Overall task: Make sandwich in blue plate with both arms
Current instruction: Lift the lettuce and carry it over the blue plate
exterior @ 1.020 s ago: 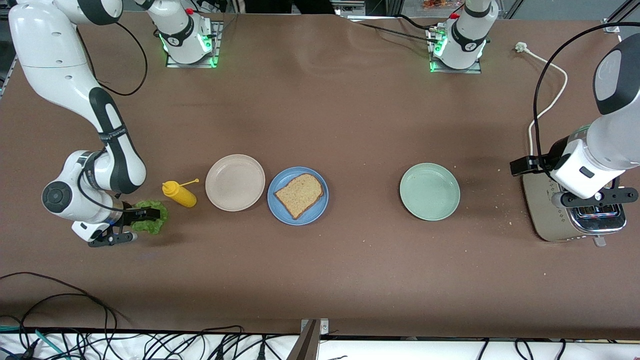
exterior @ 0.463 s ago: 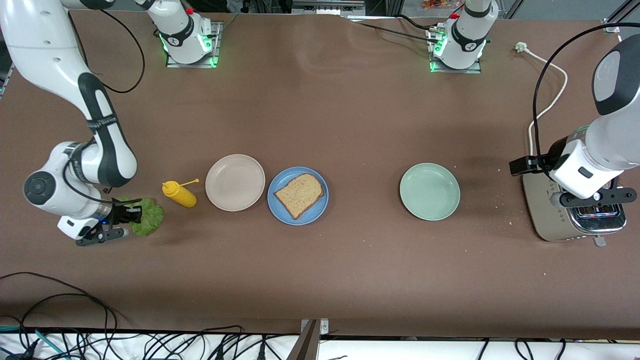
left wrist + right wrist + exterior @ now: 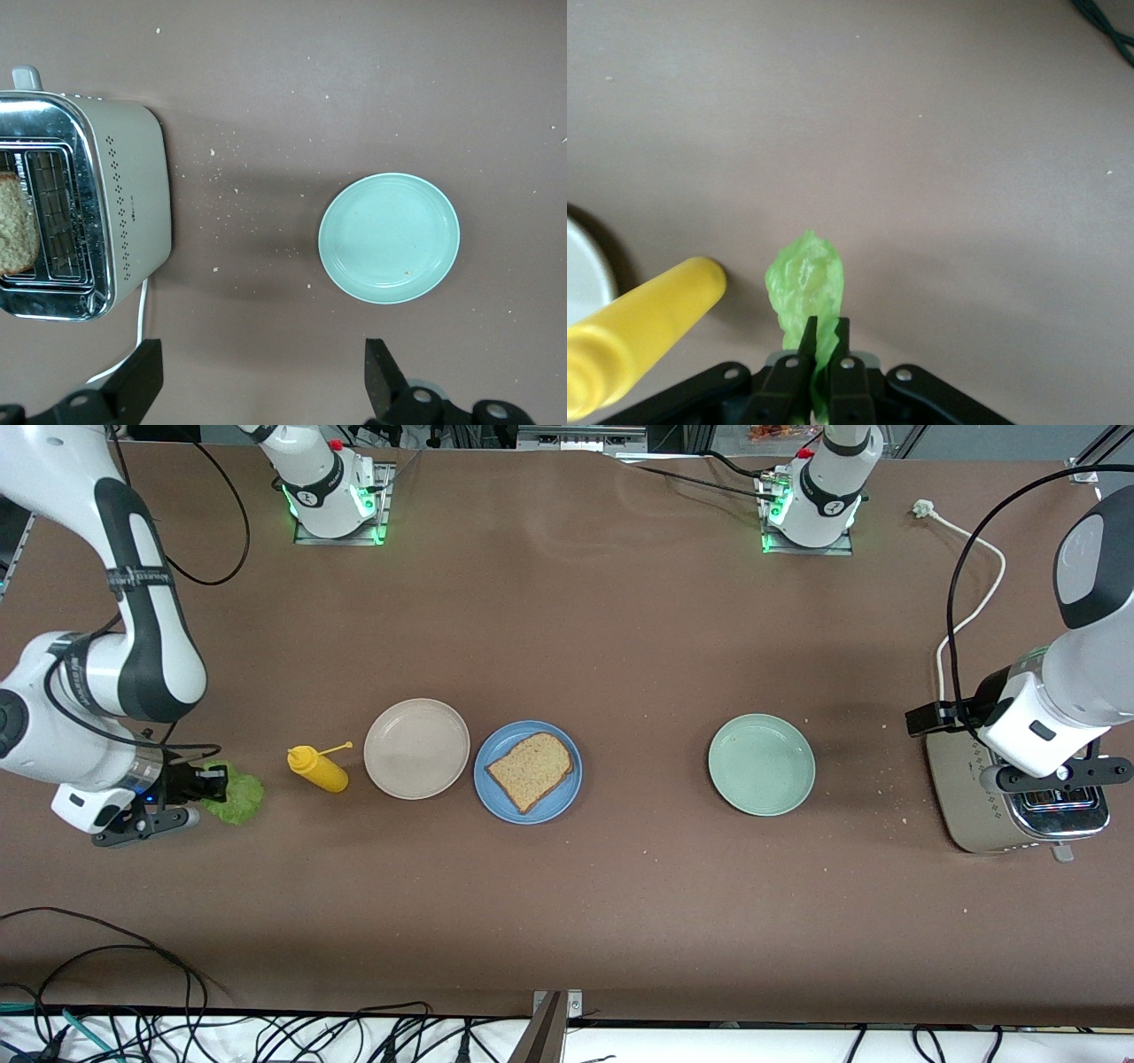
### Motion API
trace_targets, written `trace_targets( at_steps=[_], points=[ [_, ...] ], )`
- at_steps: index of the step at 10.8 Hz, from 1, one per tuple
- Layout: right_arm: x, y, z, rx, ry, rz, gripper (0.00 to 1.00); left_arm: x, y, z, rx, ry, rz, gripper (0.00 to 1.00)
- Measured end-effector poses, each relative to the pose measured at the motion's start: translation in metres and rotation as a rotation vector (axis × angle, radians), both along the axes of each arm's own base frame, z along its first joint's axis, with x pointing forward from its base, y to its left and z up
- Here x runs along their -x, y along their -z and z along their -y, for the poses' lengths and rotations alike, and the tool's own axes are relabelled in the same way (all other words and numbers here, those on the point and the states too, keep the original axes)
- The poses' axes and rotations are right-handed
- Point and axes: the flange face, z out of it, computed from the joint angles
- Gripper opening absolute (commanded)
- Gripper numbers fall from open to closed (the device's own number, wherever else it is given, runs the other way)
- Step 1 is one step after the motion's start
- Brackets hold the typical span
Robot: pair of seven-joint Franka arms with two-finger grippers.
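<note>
The blue plate point(image 3: 554, 802) sits mid-table with one slice of toasted bread point(image 3: 530, 770) on it. My right gripper point(image 3: 199, 795) is shut on a ruffled green lettuce leaf point(image 3: 236, 797) and holds it up over the table at the right arm's end, beside the yellow bottle. In the right wrist view the leaf point(image 3: 806, 285) hangs pinched between the fingers point(image 3: 824, 335). My left gripper point(image 3: 1059, 773) is open over the toaster point(image 3: 974, 806); the left wrist view shows it point(image 3: 261, 376) wide open and empty. A second bread slice point(image 3: 16, 237) sits in a toaster slot.
A yellow squeeze bottle point(image 3: 320, 769) lies on its side next to a beige-white plate point(image 3: 416, 748). A pale mint-green plate point(image 3: 761, 764) is toward the left arm's end. The toaster's white cord point(image 3: 970, 607) runs toward the arm bases. Crumbs lie near the toaster.
My right gripper has risen and moved away from the yellow bottle toward the right arm's end of the table, carrying the lettuce leaf. The left arm has barely moved.
</note>
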Motion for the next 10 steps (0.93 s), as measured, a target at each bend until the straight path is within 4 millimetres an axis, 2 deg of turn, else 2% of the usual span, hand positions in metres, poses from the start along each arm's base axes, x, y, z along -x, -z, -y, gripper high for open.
trace_targets(
  at_steps=[4,6,7,8,10],
  points=[
    [0.019,-0.083,-0.015,-0.008,-0.024,-0.041,0.0,0.0,0.0,0.0,0.0,0.0,0.0,1.0],
    [0.027,-0.115,-0.029,-0.017,-0.001,-0.071,0.0,0.0,0.0,0.0,0.0,0.0,0.0,1.0],
    [0.029,-0.128,-0.046,-0.021,0.03,-0.08,0.0,0.0,0.0,0.0,0.0,0.0,0.0,1.0],
    [0.031,-0.137,-0.073,-0.021,0.053,-0.086,0.0,0.0,0.0,-0.002,0.0,-0.003,0.0,1.0],
    [0.037,-0.144,-0.142,-0.01,0.108,-0.086,0.0,-0.001,0.0,-0.009,0.0,-0.014,0.0,1.0]
  ],
)
